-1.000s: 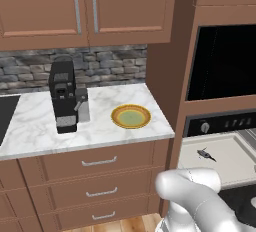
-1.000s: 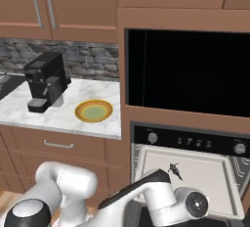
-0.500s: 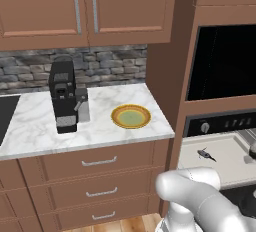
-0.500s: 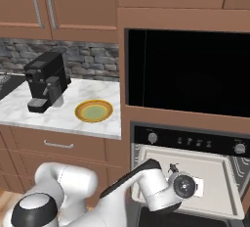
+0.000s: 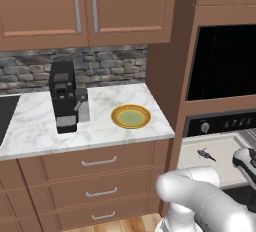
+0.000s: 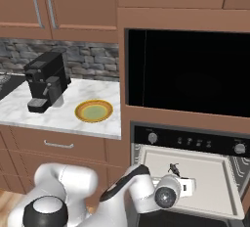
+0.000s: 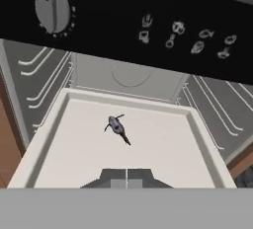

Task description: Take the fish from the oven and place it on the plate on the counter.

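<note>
The fish (image 7: 116, 126), tiny and dark grey, lies on the pale tray (image 7: 168, 156) pulled out of the open oven (image 7: 123, 20). It also lies mid-tray as the fish (image 6: 173, 169) and the fish (image 5: 205, 153). My gripper (image 7: 127, 176) is shut with nothing in it, at the tray's front edge, a short way in front of the fish. The hand (image 6: 184, 187) hovers just before the tray (image 6: 215, 184). The plate (image 5: 116, 119), yellow-rimmed with a green centre, sits bare on the white marble counter (image 5: 40, 126), left of the oven (image 5: 220, 124).
A black coffee machine (image 5: 65, 96) stands on the counter left of the plate (image 6: 80, 113). Brown drawers (image 5: 100, 162) run under the counter. A dark upper oven window (image 6: 190, 74) sits above the control strip with its silver knob (image 7: 52, 8). Rack rails (image 7: 44, 70) line the cavity walls.
The hand has risen in front of the oven and turned towards the tray, and now shows at the right edge of the left base view. Fish and plate have not moved.
</note>
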